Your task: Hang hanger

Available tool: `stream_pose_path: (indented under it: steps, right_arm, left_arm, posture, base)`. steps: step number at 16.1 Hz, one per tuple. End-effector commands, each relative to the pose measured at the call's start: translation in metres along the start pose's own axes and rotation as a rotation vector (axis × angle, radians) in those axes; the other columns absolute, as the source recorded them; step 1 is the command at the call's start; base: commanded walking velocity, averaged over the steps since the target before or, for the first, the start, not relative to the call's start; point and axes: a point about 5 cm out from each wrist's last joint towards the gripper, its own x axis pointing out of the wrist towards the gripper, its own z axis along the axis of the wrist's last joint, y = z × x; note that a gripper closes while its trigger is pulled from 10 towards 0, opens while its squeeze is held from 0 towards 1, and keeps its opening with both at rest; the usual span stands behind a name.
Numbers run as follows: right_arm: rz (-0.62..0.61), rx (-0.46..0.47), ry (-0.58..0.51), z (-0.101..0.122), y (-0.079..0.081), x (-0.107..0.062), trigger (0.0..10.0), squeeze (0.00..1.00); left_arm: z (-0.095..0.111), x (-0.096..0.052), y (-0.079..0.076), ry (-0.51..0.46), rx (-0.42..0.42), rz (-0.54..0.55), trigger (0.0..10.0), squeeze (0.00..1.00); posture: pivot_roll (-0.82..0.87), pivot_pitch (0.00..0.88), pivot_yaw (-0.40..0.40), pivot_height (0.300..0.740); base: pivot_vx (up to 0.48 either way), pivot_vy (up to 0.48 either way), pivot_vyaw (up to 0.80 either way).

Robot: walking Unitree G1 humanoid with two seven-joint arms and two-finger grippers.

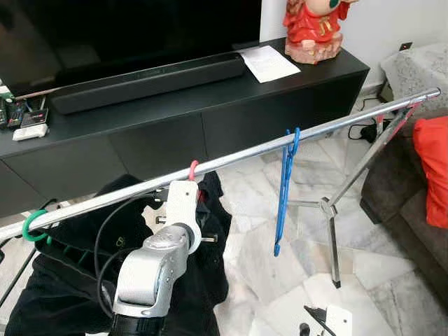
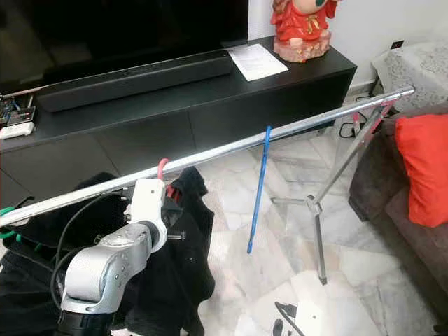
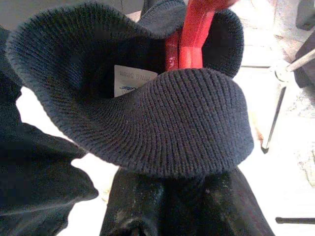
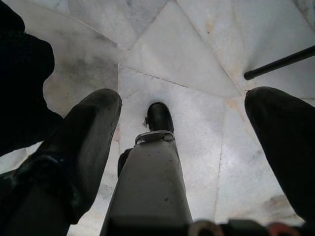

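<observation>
White neck label (image 3: pixel 134 81) inside dark knit collar (image 3: pixel 162 123) read partly "Cotton"; rest blurred. Printed sheet (image 1: pixel 268 62) on TV console (image 1: pixel 210 105) illegible.

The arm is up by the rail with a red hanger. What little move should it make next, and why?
Probably let go and ease the left gripper back. The red hanger's hook already sits over the rail, with the dark garment draped below it, so the rail seems to carry the weight. I can't see the fingers clearly, so I'd go slowly.

A pale marble floor (image 1: pixel 252 231) fills the near ground. Along the far side runs a long black TV cabinet (image 1: pixel 210 119) carrying a soundbar (image 1: pixel 147 80), a paper sheet (image 1: pixel 269 63) and a red figurine (image 1: pixel 313 24). At right stands a grey sofa (image 1: pixel 399 189) with a red cushion (image 1: pixel 432 168).
</observation>
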Motion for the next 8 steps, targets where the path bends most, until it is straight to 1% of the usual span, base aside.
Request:
stream_pose_path:
  steps: [1, 2, 4, 5, 8]
  right_arm:
    - [-0.013, 0.011, 0.030, -0.0084, -0.0031, -0.0012, 10.0, 0.00]
    - [-0.014, 0.010, 0.028, -0.0078, -0.0036, -0.0011, 10.0, 0.00]
    - [-0.014, 0.007, 0.027, -0.0073, -0.0038, -0.0010, 10.0, 0.00]
    - [-0.014, 0.007, 0.026, -0.0071, -0.0039, -0.0009, 10.0, 0.00]
    - [-0.012, 0.002, 0.025, -0.0067, -0.0027, -0.0009, 10.0, 0.00]
  left_arm:
    - [-0.0004, -0.0018, -0.0023, -0.001, 0.004, -0.021, 10.0, 0.54]
    - [-0.0001, -0.0024, -0.0027, -0.008, -0.001, -0.029, 10.0, 0.94]
    - [0.0028, -0.0046, -0.0044, -0.030, 0.000, -0.057, 10.0, 0.96]
    - [0.0042, -0.0056, -0.0047, -0.039, 0.004, -0.065, 10.0, 1.00]
    - [0.0063, -0.0102, -0.0031, -0.061, 0.027, -0.105, 10.0, 1.00]
  posture:
    - [0.00, 0.207, 0.070, 0.740]
    - [0.00, 0.207, 0.067, 0.740]
    - [0.00, 0.207, 0.065, 0.740]
    - [0.00, 0.206, 0.064, 0.740]
    - [0.00, 0.206, 0.061, 0.740]
  base:
    - [0.000, 0.000, 0.00]
    - [0.000, 0.000, 0.00]
    - [0.000, 0.000, 0.00]
    - [0.000, 0.000, 0.00]
    - [0.000, 0.000, 0.00]
